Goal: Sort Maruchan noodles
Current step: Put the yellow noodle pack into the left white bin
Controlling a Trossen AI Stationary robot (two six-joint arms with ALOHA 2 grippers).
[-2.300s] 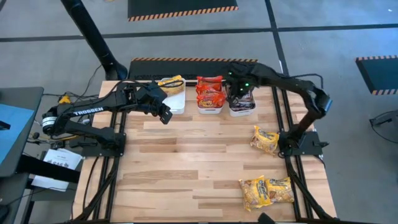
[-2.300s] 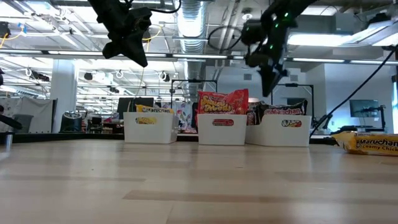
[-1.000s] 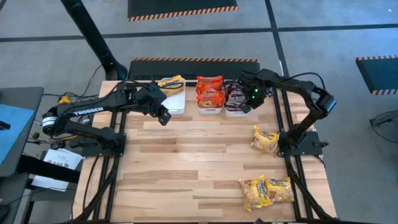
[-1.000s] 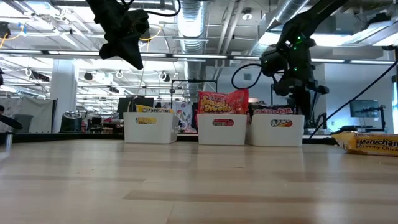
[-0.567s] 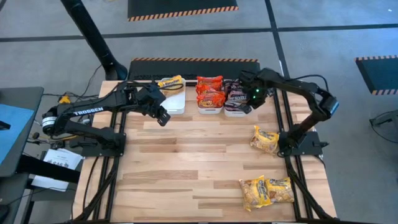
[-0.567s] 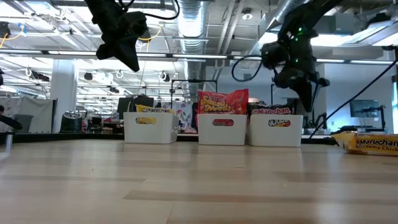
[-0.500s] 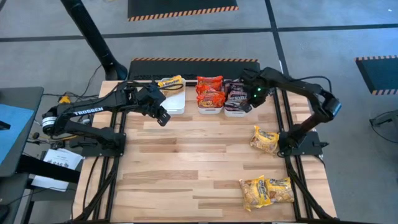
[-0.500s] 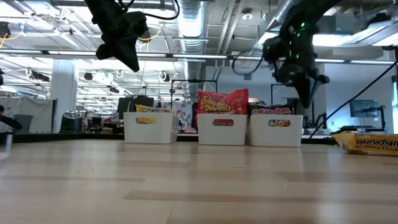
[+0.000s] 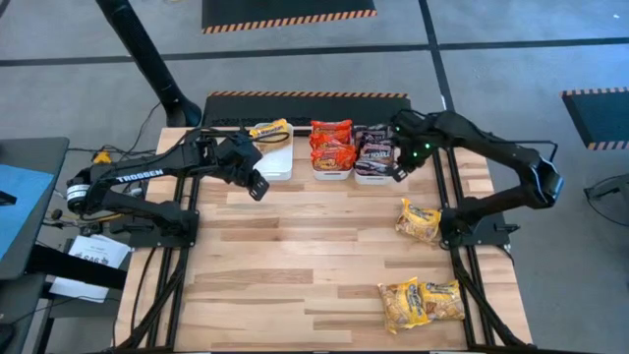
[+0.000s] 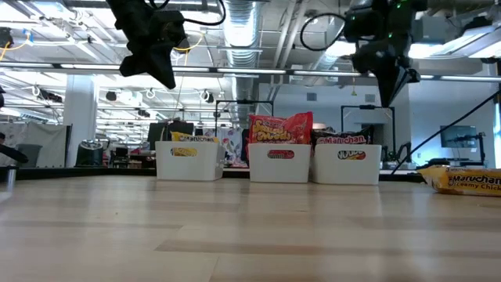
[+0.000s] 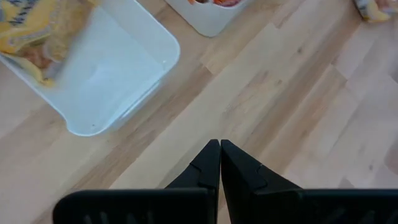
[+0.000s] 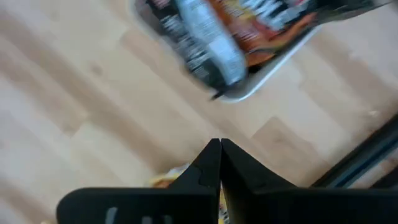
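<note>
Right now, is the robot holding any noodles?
No. Both end effectors are shut on nothing: left by the yellow bin, right by the dark bin.

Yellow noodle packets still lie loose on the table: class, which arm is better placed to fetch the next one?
Probably the right. Its empty claw hangs nearest the loose yellow packets; the left claw waits by the yellow bin.

You look straight down on the whole tabletop (image 9: 314, 265) from overhead; your low camera faces level across it toward the far-edge white bins (image 10: 279, 162), which both views share. Wrist cameras look down close.
</note>
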